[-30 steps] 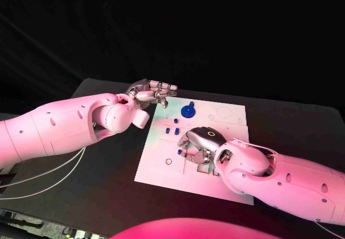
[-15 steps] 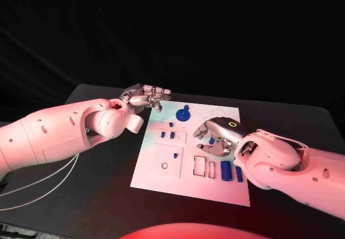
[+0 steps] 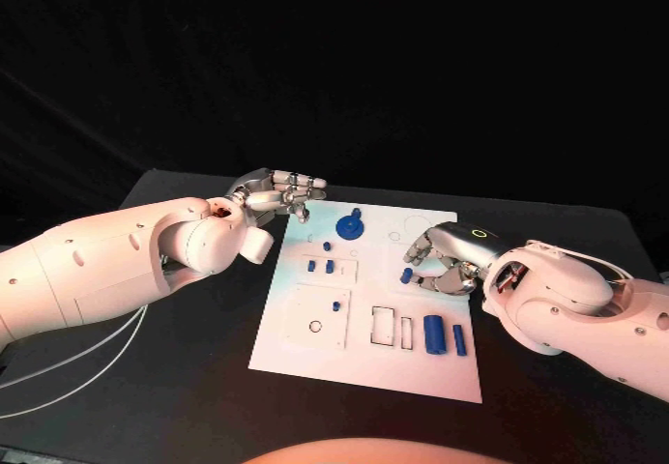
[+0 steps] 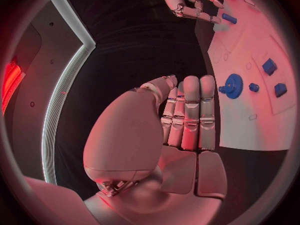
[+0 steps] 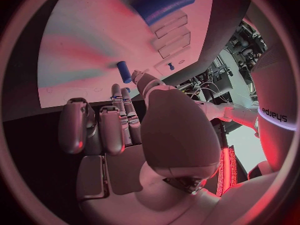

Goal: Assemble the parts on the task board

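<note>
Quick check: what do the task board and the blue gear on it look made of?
Task board: looks like rigid white plastic or painted sheet, matte, with flat cut-out recesses and no glare. Blue gear: probably moulded or printed plastic, uniform saturated blue with a dull sheen; too small to be sure.

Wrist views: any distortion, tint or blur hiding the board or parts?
Left wrist view: fisheye bends the board edge, red tint, yet the gear reads clearly past the left hand. Right wrist view: the near cylinder is blurred, pink-teal wash on the board; the small part above the right hand is sharper. Head view: pink cast on both arms.
</note>
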Robot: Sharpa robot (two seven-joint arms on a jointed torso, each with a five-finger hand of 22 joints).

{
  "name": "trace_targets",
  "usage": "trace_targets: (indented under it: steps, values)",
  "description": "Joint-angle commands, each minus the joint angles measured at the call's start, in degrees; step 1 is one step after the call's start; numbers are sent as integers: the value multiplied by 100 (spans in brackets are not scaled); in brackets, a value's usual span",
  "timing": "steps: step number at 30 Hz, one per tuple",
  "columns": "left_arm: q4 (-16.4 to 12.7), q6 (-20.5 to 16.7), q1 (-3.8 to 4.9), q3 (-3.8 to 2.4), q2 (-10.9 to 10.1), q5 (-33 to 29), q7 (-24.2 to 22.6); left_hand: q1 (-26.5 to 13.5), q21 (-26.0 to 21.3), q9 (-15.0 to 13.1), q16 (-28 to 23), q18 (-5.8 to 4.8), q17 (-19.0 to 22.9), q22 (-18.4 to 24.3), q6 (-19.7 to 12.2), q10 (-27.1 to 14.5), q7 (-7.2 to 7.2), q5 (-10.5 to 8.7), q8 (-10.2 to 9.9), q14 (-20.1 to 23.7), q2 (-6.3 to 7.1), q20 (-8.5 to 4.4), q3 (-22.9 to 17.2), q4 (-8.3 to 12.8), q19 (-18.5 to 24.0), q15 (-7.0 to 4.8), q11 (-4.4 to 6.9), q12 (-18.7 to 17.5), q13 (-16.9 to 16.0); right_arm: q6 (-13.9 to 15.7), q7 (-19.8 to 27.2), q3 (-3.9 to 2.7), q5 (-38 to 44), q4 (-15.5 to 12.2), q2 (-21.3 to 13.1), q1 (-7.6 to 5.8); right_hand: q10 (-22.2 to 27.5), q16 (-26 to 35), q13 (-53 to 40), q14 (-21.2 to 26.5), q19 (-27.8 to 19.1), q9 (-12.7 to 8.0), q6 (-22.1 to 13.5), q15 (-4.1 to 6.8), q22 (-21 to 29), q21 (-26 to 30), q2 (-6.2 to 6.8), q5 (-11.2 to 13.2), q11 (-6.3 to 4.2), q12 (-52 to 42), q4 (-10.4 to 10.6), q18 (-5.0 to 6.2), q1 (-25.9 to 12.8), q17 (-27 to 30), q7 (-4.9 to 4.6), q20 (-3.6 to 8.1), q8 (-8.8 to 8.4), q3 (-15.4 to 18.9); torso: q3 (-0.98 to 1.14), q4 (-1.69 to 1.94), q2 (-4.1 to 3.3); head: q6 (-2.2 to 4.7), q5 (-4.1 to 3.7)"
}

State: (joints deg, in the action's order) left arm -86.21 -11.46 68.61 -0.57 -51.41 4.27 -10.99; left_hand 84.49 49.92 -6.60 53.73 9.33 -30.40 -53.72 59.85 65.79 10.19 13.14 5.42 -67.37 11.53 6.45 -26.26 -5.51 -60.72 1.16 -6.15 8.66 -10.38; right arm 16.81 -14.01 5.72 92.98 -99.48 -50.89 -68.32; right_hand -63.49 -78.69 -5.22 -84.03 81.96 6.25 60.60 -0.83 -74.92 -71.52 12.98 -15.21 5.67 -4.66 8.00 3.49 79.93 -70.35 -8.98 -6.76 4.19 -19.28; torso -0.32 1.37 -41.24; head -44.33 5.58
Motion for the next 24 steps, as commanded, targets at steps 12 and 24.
trace_targets:
  steps: [12, 24]
  values:
    - [-21, 127, 7, 0, -3, 34, 18, 8, -20, 7, 15, 57, 9, 2, -10, -54, 21, -13, -5, -1, -34, 7, -3, 22, -24, 29, 0, 40, -9, -339, 93, 13, -3, 202, 218, 27, -169, -34, -22, -218, 69, -7, 39, 39, -922, -135, -225, 4, -57, -207, -28, 7, 86, -85, 52, 26, -3, -7, -11, 12, -7, -30, 1]
    - [-25, 135, 7, 0, -16, 35, 30, 6, -21, 9, 16, 56, 12, 2, -10, -57, 22, -13, -4, 0, -39, 8, -1, 23, -25, 30, -1, 45, -10, -355, -82, 18, 261, 286, 300, 40, -566, -96, -61, -243, 179, 54, 379, 123, -1015, -358, -411, 175, -162, -337, -95, -39, 232, -158, 109, 100, 123, -243, -6, 3, -1, -59, 5]
